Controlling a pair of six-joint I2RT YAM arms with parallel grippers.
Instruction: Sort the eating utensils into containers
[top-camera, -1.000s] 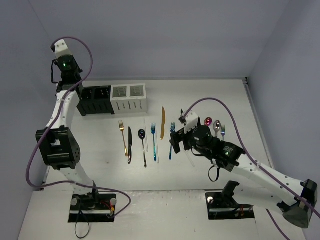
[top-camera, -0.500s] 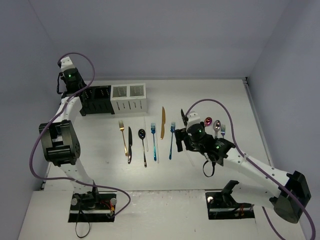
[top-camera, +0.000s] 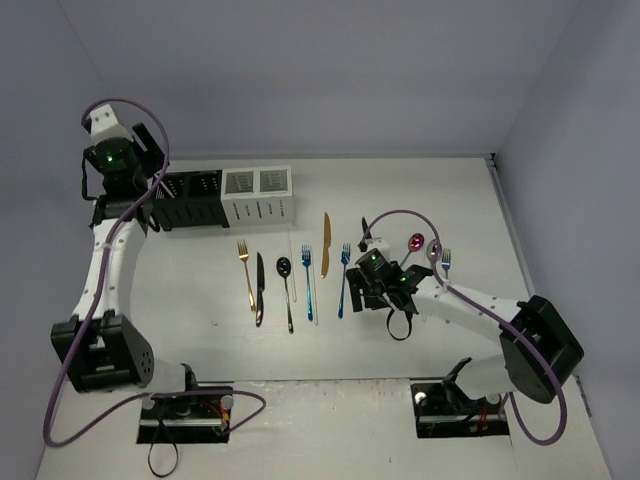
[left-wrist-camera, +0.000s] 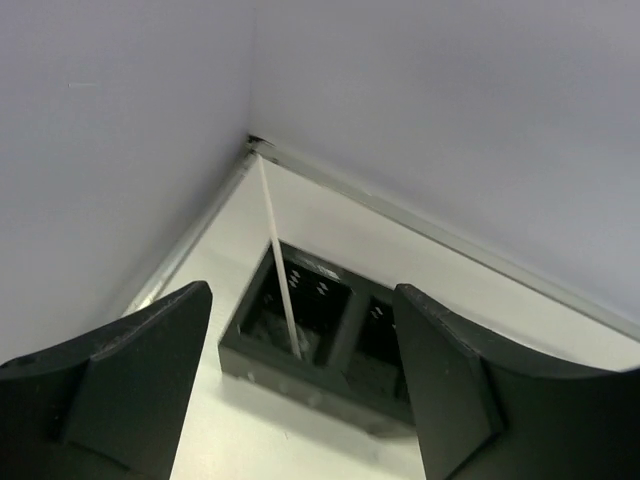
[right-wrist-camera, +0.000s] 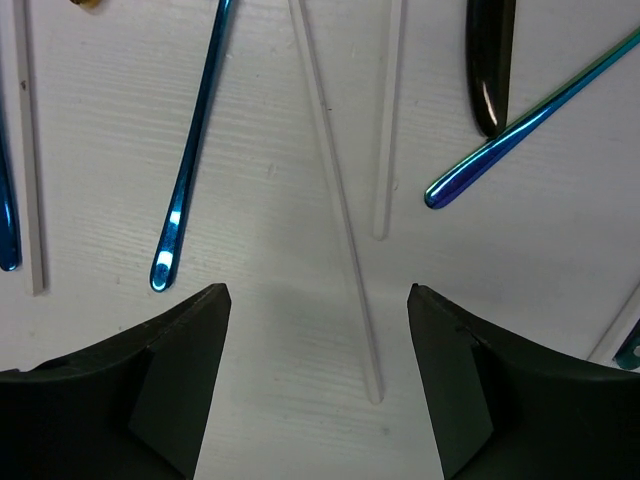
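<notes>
Right pincer (right-wrist-camera: 317, 300) open, low over the table (right-wrist-camera: 100, 220), astride a thin pale translucent chopstick (right-wrist-camera: 340, 210). You risk catching the neighbouring pale chopstick (right-wrist-camera: 386, 120) too, or slipping off so flat a stick. Left pincer (left-wrist-camera: 302, 300) open above the black slotted caddy (left-wrist-camera: 300, 385), where a leaning chopstick (left-wrist-camera: 278, 250) rests in one compartment

At the table's (top-camera: 200, 330) rear, left caddy (top-camera: 190, 203) beside right caddy (top-camera: 258, 198), chopstick (left-wrist-camera: 280, 270) in left caddy, utensils (top-camera: 308, 285) before them
</notes>
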